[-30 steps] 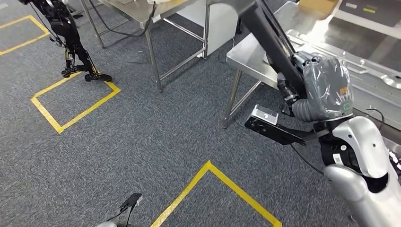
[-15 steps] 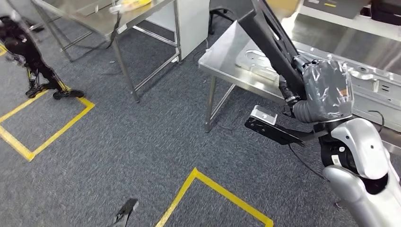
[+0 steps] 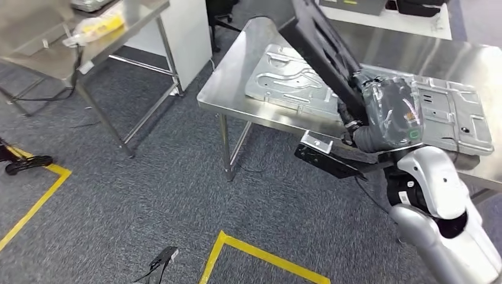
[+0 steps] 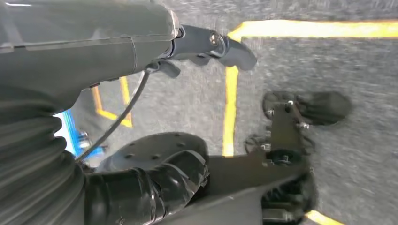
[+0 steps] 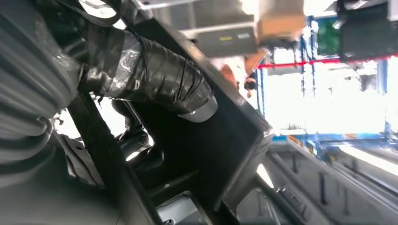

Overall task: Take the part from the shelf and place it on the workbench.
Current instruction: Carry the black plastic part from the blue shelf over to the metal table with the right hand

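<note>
The part (image 3: pixel 319 47), a long black frame-like piece, is up in the air in the right hand (image 3: pixel 388 112), slanting from the hand toward the bench's (image 3: pixel 237 89) far left corner and above its top. In the right wrist view the thumb (image 5: pixel 155 77), wrapped in black tape, lies across one black bar of the part (image 5: pixel 211 140) and dark fingers show behind it, so the hand grasps the part. The hand itself, under a clear plastic cover, hangs over the bench's near edge, with the silver forearm (image 3: pixel 438 195) coming up from below.

On the bench lies a large pressed sheet-metal panel (image 3: pixel 284 77), flat, covering most of the top from near the left edge toward the right. The part's lower length crosses above this panel; whether they touch cannot be told. A black bracket with a small silver block (image 3: pixel 314 144) juts out just under the bench's near edge, beside the hand.

The left hand (image 4: pixel 187 51) hangs over grey carpet (image 3: pixel 148 177) marked with yellow tape lines (image 3: pixel 260 254). Its thumb (image 4: pixel 159 183) and dark fingers (image 4: pixel 225 44) are apart with nothing between them.

A second steel table (image 3: pixel 59 47) stands well to the left, carrying something yellow (image 3: pixel 97 26) near its corner.
</note>
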Available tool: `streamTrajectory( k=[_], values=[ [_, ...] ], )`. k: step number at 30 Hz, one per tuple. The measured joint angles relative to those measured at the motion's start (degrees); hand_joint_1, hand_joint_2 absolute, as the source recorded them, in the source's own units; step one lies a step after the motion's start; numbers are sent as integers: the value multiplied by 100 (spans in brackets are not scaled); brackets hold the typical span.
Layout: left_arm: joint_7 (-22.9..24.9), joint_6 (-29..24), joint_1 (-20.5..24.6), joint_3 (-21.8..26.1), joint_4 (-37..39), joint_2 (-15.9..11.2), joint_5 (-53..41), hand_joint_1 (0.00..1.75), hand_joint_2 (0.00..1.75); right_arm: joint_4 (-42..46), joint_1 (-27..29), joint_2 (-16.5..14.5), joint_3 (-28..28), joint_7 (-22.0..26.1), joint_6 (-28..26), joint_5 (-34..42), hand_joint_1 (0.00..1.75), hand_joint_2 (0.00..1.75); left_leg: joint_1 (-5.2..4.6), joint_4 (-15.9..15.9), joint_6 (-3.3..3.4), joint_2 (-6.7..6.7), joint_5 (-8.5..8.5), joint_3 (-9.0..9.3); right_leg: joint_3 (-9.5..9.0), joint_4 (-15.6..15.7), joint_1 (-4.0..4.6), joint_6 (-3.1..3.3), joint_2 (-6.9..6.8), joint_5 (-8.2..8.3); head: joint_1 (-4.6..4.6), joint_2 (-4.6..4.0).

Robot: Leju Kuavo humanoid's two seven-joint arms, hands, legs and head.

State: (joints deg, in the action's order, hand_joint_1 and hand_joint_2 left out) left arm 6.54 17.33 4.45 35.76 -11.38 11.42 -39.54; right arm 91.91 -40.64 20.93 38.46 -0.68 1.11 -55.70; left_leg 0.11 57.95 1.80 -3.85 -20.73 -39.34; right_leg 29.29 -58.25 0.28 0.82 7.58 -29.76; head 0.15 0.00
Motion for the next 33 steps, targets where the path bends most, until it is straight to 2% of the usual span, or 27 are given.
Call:
streamTrajectory(
  k=[1, 2, 4, 5, 7, 8, 9, 10, 12, 13, 14, 15, 16, 17, 18, 19, 20, 22, 23, 24, 25, 27, 28, 29, 31, 32, 33],
  values=[
    [-188, -43, -40, 2, -1, 6, -2, 0, 175, 5, 13, 8, 0, -9, -3, 1, 175, 175, 5, -28, 28, 72, -22, 71, 11, -75, 5, -18, -29, 19, -5, 0],
    [-363, -82, -88, 4, -1, 11, -4, 0, 175, 10, 17, 24, -1, -16, -9, 1, 175, 175, 17, -53, 61, 137, -63, 154, 80, -244, 19, -44, -141, 70, 8, 0],
    [-545, -139, -185, 9, 1, 20, -8, 0, 175, 14, 40, 52, -1, -6, -26, -4, 175, 175, 33, -86, 91, 244, -171, 325, 439, -825, 18, -124, -474, 79, 28, 0],
    [-568, -151, -230, 11, 2, 20, -8, 0, 175, 9, 55, 62, -1, 6, -37, -9, 175, 175, 35, -92, 96, 302, -246, 409, 688, -1153, 1, -172, -611, -28, 39, 0],
    [-575, -162, -298, 15, 8, 22, -9, 0, 175, -4, 95, 67, -1, 17, -48, -23, 175, 175, 38, -93, 89, 412, -414, 594, 1102, -1517, -53, -237, -712, -414, 39, 0],
    [-572, -161, -316, 16, 11, 22, -9, 0, 175, -11, 107, 67, -1, 13, -46, -32, 175, 175, 40, -93, 84, 466, -501, 699, 1205, -1482, -70, -251, -730, -543, 39, 0],
    [-570, -159, -322, 17, 14, 23, -9, 0, 175, -16, 113, 67, -1, 9, -42, -42, 175, 175, 41, -94, 77, 516, -589, 813, 1231, -1303, -78, -250, -752, -529, 40, 0],
    [-573, -153, -322, 17, 16, 23, -11, 0, 175, -20, 114, 67, -1, 2, -36, -50, 175, 175, 40, -96, 65, 567, -683, 934, 1198, -995, -71, -230, -805, -317, 40, 0],
    [-587, -133, -327, 18, 21, 23, -20, 0, 175, -23, 104, 66, 4, -15, -7, -64, 175, 175, 24, -102, 20, 663, -871, 1164, 1101, -312, -9, -136, -1028, 480, 42, 0],
    [-595, -120, -325, 19, 24, 23, -26, 0, 175, -20, 95, 63, 9, -28, 15, -68, 175, 175, 14, -125, -15, 715, -957, 1256, 1052, -99, 28, -83, -1100, 783, 41, 0],
    [-599, -111, -323, 21, 27, 22, -27, 0, 175, -13, 84, 60, 13, -39, 33, -70, 175, 175, 2, -132, -51, 755, -1007, 1334, 1018, 6, 50, -36, -1118, 940, 40, 0],
    [-601, -104, -312, 22, 27, 22, -27, 0, 175, -3, 67, 57, 16, -50, 45, -72, 175, 175, -5, -122, -98, 790, -1015, 1383, 971, 17, 53, -2, -1051, 913, 37, 0],
    [-602, -100, -299, 23, 27, 21, -27, 0, 175, 9, 53, 54, 16, -57, 52, -72, 175, 175, 1, -40, -140, 794, -991, 1377, 906, 42, 37, 36, -970, 883, 36, 0],
    [-602, -100, -289, 24, 27, 21, -26, 0, 175, 22, 36, 49, 16, -62, 55, -72, 175, 175, 11, 170, -167, 734, -923, 1296, 843, 71, 17, 78, -907, 857, 34, 0],
    [-596, -105, -279, 24, 27, 21, -25, 0, 175, 30, 21, 43, 17, -68, 57, -77, 175, 175, 25, 469, -187, 650, -875, 1128, 776, 88, 4, 119, -848, 825, 30, 0],
    [-584, -120, -276, 24, 27, 21, -23, 0, 175, 36, 19, 34, 19, -76, 57, -87, 175, 175, 41, 836, -197, 554, -900, 892, 709, 104, -8, 152, -795, 785, 26, 0],
    [-570, -138, -280, 24, 28, 22, -22, 0, 175, 36, 26, 22, 24, -81, 51, -104, 175, 175, 49, 1188, -211, 477, -1018, 638, 649, 110, -8, 178, -738, 733, 22, 0],
    [-546, -168, -302, 24, 29, 22, -24, 0, 175, 16, 68, -3, 45, -87, 28, -155, 175, 175, 57, 1583, -249, 438, -1469, 209, 519, 110, -7, 189, -597, 615, 20, 0],
    [-544, -172, -312, 24, 30, 22, -26, 0, 175, 1, 89, -16, 57, -88, 16, -181, 175, 175, 57, 1580, -253, 435, -1643, 80, 441, 109, -6, 182, -520, 553, 20, 0],
    [-542, -173, -319, 25, 30, 21, -28, 0, 175, -16, 104, -31, 67, -92, 8, -206, 175, 175, 57, 1428, -243, 425, -1668, 22, 354, 106, -5, 170, -444, 488, 20, 0],
    [-543, -173, -321, 25, 30, 21, -35, 0, 175, -32, 114, -49, 72, -97, 1, -228, 175, 175, 57, 1156, -227, 391, -1509, 24, 265, 103, -4, 155, -376, 419, 21, 0],
    [-545, -171, -333, 26, 31, 19, -54, 0, 175, -67, 121, -78, 87, -112, -8, -275, 175, 175, 56, 460, -197, 154, -803, 91, 137, 75, -10, 112, -243, 281, 26, 0],
    [-541, -171, -341, 26, 32, 17, -63, 0, 175, -82, 117, -92, 102, -124, -12, -314, 175, 175, 48, 226, -173, 33, -550, 121, 107, 55, -13, 77, -178, 209, 27, 0],
    [-502, -165, -342, 27, 33, 15, -68, 0, 175, -96, 113, -103, 120, -140, -18, -381, 175, 175, 39, 87, -139, -52, -406, 145, 81, 25, -20, 36, -114, 163, 26, 0],
    [-247, -105, -276, 30, 34, 17, -89, 0, 175, -122, 56, -113, 153, -163, -43, -612, 175, 175, 32, 27, -40, -4, -374, 239, 44, -41, -11, -37, -53, 119, 22, 0],
    [-66, -61, -207, 32, 34, 19, -102, 0, 175, -139, 3, -108, 160, -162, -62, -730, 175, 175, 38, 2, 8, 49, -320, 310, 36, -113, -5, -62, -127, 108, 26, 0],
    [100, -15, -125, 33, 33, 21, -113, 0, 175, -160, -73, -103, 163, -149, -84, -818, 175, 175, 46, -14, 52, 96, -280, 376, 92, -254, 2, -91, -267, 70, 39, 0]
  ],
)
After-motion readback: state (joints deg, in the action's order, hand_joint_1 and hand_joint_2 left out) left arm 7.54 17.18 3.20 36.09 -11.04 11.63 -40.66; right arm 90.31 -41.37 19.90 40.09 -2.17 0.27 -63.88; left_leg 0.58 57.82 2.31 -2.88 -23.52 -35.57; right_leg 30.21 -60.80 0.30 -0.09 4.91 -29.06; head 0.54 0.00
